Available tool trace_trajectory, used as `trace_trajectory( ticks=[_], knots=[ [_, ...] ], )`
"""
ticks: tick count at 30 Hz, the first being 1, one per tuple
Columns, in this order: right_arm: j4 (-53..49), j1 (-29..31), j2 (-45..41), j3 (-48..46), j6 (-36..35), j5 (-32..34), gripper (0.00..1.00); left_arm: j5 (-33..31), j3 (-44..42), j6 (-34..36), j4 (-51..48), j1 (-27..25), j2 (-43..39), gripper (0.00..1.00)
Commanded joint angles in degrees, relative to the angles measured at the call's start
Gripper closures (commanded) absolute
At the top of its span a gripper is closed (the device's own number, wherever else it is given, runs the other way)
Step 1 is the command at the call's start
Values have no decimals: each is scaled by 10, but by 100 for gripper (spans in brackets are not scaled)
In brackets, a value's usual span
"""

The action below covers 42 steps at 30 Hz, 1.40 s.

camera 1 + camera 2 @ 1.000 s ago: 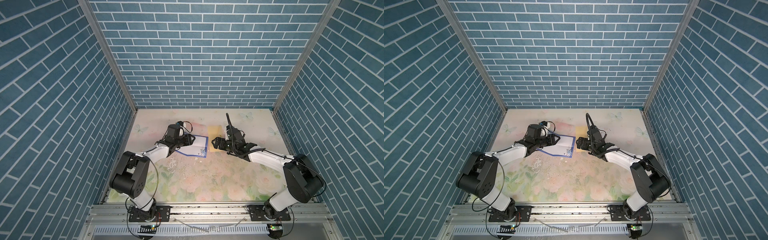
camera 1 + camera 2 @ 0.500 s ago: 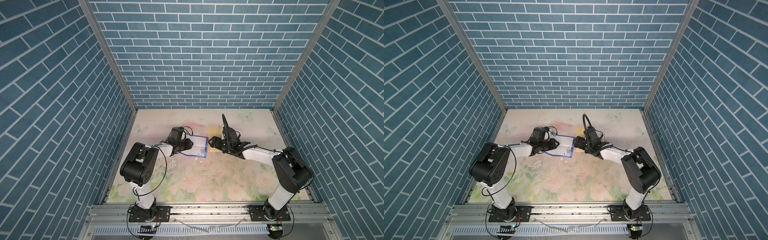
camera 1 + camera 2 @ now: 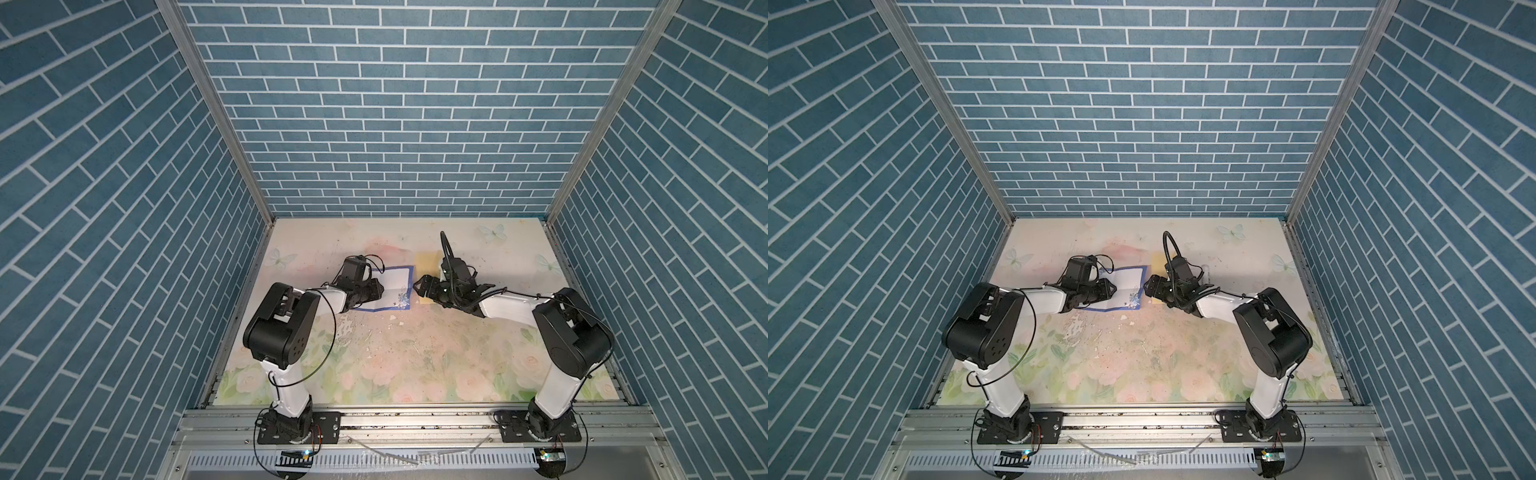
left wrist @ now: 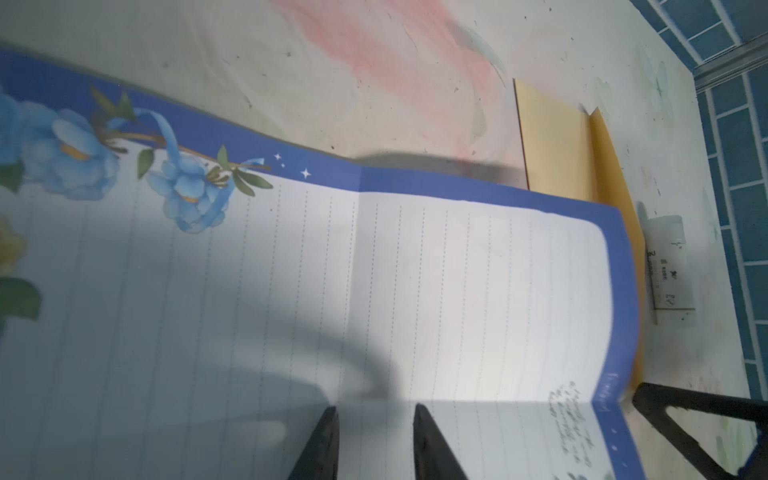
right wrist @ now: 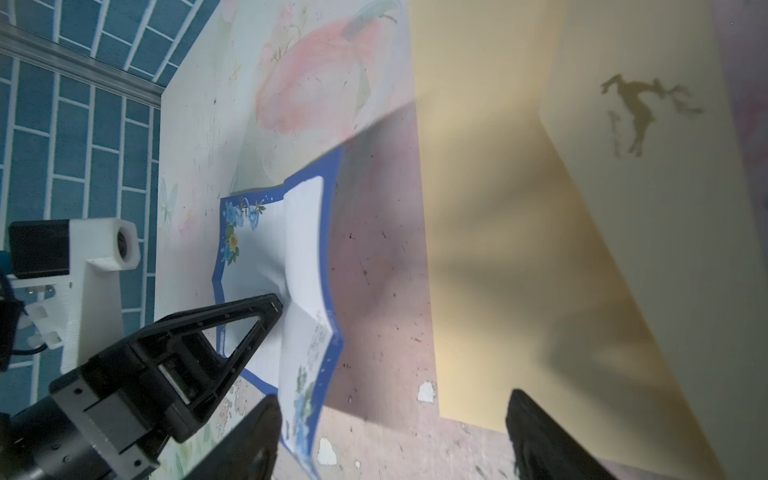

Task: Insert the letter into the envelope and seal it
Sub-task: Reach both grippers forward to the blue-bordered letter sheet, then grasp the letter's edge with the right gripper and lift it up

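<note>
Although the letter point(image 3: 397, 281) lies opened out on the table point(image 3: 415, 357), it is not flat: its fold creases hold it in ridges, and the bordered edge toward the envelope point(image 3: 424, 262) stands raised. Letter and envelope sit just beside each other. The creases cross, one running across and one roughly parallel to the envelope's long edges, which point away from the robot toward the back wall. The envelope's flap is open on the long edge farther from the letter, toward the glue stick point(image 4: 665, 257).

The left gripper point(image 4: 374, 411) is directly over the sheet, its fingers a narrow gap apart with tips down at the paper beside a crease (nothing is visibly pinched between them). The right gripper point(image 5: 392, 399) hovers low with fingers spread wide, the letter's raised edge beside one fingertip and the envelope's near edge by the other.

Assessment: the left arm is nearer the letter, and the letter needs refolding along those creases before it will fit.
</note>
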Motion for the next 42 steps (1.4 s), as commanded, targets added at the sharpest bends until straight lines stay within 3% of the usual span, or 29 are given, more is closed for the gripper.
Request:
trace_trajectory(
  ticks=[1,14,23,34,42],
  knots=[
    [27,4,18,28,37,-18,15,-13,-15,-3,1,5,16,68],
    [100,5,56,44,74,-53,26,-7,-15,-3,5,6,26,70],
    [98,5,97,86,81,-73,53,-7,-18,-5,6,6,24,71],
    [117,5,137,107,98,-104,98,-8,-22,-7,7,6,12,71],
    [151,5,136,101,89,-119,100,-4,-27,-3,9,6,-35,65]
  ],
)
